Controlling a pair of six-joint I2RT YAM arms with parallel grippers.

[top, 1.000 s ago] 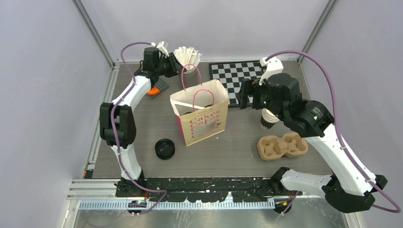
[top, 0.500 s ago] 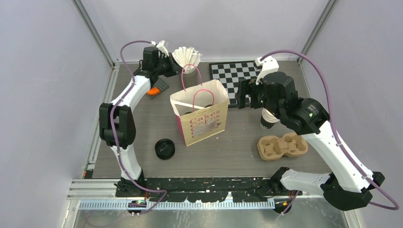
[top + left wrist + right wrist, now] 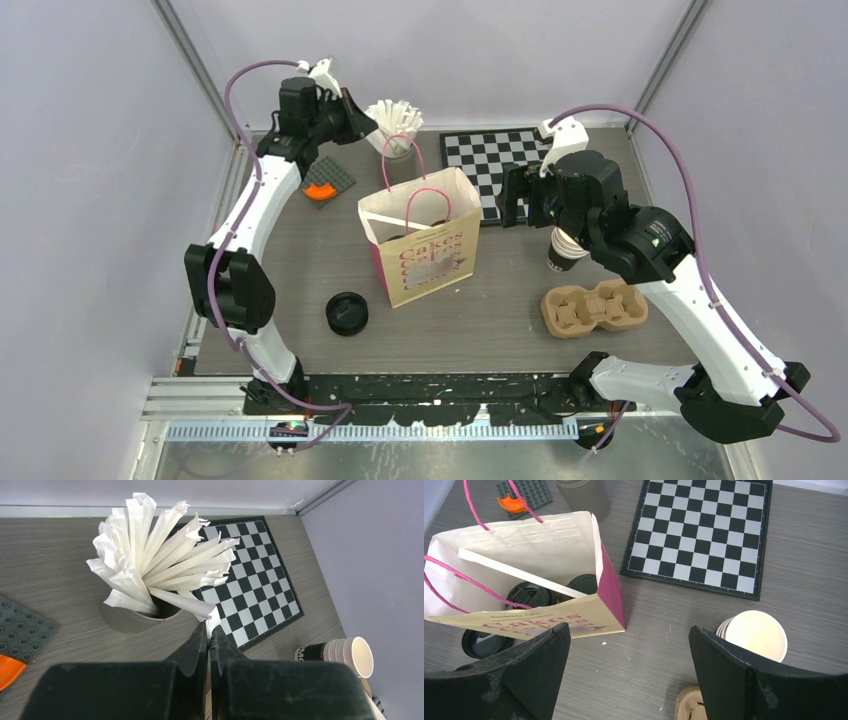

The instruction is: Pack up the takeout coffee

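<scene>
Two takeout coffee cups show only their black lids point(image 3: 531, 596) point(image 3: 584, 584) inside the cream paper bag point(image 3: 420, 240) with pink handles. A white wrapped straw point(image 3: 519, 572) lies across them. My left gripper point(image 3: 210, 629) is at the back left point(image 3: 350, 115), shut on the end of another wrapped straw point(image 3: 215, 620) just beside the grey holder point(image 3: 135, 617) full of straws. My right gripper point(image 3: 629, 629) hangs open over the table between the bag and a stack of empty cups point(image 3: 756, 634), holding nothing.
A loose black lid point(image 3: 347, 313) lies left of the bag. The brown pulp carrier point(image 3: 593, 308) sits at the front right, the stacked cups point(image 3: 566, 250) just behind it. A chessboard point(image 3: 495, 160) lies at the back, a grey studded plate with an orange piece point(image 3: 325, 185) at the back left.
My left gripper has shut on a straw and risen, still close beside the holder. The right arm has barely shifted.
</scene>
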